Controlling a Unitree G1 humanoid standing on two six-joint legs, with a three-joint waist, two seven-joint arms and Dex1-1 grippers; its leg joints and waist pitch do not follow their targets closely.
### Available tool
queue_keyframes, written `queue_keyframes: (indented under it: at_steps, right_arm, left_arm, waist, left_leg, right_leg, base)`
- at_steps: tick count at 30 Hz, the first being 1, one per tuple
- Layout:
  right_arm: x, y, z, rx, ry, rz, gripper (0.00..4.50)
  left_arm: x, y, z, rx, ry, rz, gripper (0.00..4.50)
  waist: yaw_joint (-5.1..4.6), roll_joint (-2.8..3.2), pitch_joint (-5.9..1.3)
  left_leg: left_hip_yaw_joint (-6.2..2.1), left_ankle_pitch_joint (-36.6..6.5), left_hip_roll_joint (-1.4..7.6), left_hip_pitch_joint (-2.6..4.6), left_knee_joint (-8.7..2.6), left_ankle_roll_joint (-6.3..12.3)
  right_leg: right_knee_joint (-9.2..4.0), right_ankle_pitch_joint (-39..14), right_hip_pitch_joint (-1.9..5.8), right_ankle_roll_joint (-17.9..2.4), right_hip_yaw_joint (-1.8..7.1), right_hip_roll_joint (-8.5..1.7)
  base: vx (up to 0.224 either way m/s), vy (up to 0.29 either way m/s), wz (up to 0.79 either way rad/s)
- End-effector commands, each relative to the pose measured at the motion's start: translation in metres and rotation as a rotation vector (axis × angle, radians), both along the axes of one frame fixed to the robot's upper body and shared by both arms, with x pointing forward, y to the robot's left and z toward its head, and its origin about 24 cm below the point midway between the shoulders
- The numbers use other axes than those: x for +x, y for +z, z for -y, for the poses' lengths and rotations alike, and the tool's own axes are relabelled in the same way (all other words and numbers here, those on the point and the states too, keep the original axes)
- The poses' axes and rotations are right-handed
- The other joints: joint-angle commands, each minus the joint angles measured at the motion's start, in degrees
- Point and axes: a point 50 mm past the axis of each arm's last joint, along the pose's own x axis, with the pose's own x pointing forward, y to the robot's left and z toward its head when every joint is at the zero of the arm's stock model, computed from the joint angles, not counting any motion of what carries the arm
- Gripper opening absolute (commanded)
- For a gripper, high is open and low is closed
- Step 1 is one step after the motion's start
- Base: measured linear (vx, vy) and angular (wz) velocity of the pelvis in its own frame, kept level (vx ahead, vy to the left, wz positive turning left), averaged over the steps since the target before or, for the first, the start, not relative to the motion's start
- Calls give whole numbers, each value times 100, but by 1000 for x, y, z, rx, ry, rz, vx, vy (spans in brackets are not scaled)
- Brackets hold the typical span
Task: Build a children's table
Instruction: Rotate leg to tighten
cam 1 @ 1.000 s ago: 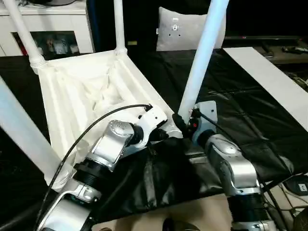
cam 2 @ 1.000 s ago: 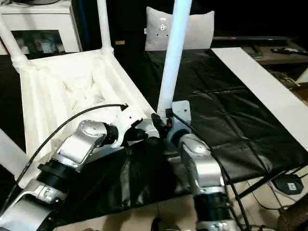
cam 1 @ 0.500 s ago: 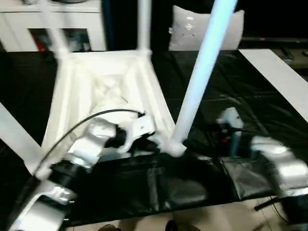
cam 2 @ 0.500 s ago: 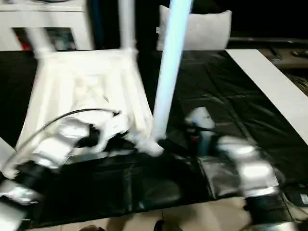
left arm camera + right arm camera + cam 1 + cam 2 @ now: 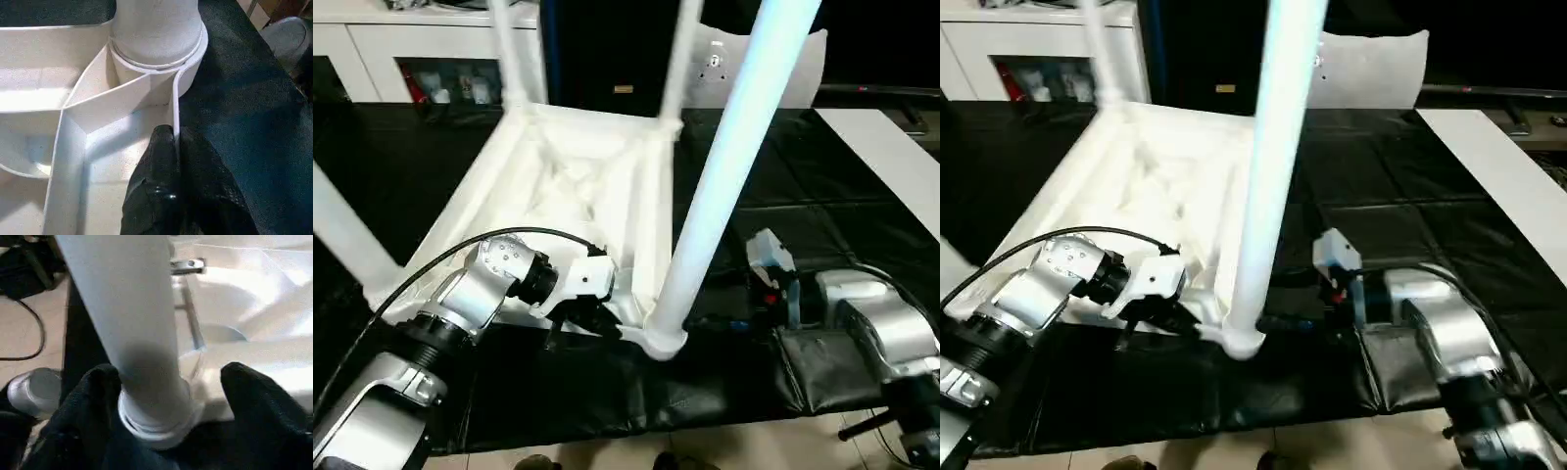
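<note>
Both tools differed: right tool (image 5: 161,396) had released the leg (image 5: 724,166), fingers wide; left tool (image 5: 173,161) pinched the tabletop rim (image 5: 173,105).

Black cloth (image 5: 862,220) over table; white cabinet (image 5: 421,49) behind, grey cushion (image 5: 1371,69), flat white board (image 5: 1489,166) alongside.

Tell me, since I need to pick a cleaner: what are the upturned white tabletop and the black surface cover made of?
The white ribbed tabletop looks like moulded plastic, semi-matte: thin walls and integral ribs. The black cover appears a pliable sheet, perhaps vinyl or coated fabric: it creases and shines faintly.
</note>
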Motion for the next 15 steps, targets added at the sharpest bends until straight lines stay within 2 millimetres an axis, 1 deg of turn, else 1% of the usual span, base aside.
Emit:
queue_keyframes:
  at_steps: [1,3,4,5,6,8,12,14,15]
  right_arm:
    - [2,1,-4,0,25,7,317]
    - [3,0,-6,3,30,6,313]
    - [2,-1,-10,11,50,3,313]
    - [2,-2,-12,14,57,1,302]
    - [2,-3,-13,13,68,-6,302]
    - [1,-4,-14,16,78,-20,270]
    - [0,-6,-15,24,90,-43,237]
    - [-1,-6,-15,36,92,-61,220]
    - [-2,-6,-15,39,92,-66,220]
  left_arm:
    - [-3,8,16,-5,-126,19,0]
    - [-2,8,16,-6,-128,20,0]
    - [-2,9,18,-8,-133,22,0]
    - [-1,9,18,-9,-135,22,0]
    - [-1,9,18,-9,-137,22,0]
    - [-1,9,18,-10,-137,22,0]
    - [0,9,16,-11,-129,23,0]
    - [1,9,15,-16,-111,20,0]
    - [1,8,15,-17,-106,19,0]
  waist:
    - [-34,-16,-441]
    - [-41,-6,-440]
    - [-35,-11,-444]
    - [-41,-9,-436]
    - [-40,-11,-441]
    - [-31,-8,-452]
    - [-22,-13,-462]
    - [-20,-4,-458]
    - [-17,-7,-457]
  left_leg:
    - [12,-1069,152,32,-414,324]
    - [5,-1078,157,27,-422,299]
    - [5,-1093,157,36,-420,291]
    - [4,-1135,155,30,-426,284]
    - [2,-1133,159,40,-424,278]
    - [3,-1080,164,41,-423,279]
    - [8,-1007,161,29,-418,299]
    - [8,-1021,159,28,-419,292]
    - [11,-1034,158,29,-420,291]
  right_leg:
    - [-348,-2182,327,-1107,303,-308]
    - [-340,-2181,334,-1127,298,-306]
    - [-340,-2184,333,-1117,299,-306]
    - [-348,-2243,335,-1094,297,-301]
    - [-348,-2248,333,-1088,300,-305]
    - [-335,-2169,334,-1113,306,-306]
    - [-311,-1995,346,-1174,308,-302]
    - [-316,-2030,350,-1166,308,-302]
    - [-324,-2059,350,-1156,309,-303]
  base:
    - [0,0,0]
    - [0,0,0]
    - [0,0,0]
    - [0,0,0]
    - [0,0,0]
    - [0,0,0]
    - [0,0,0]
    - [0,0,0]
    - [0,0,0]
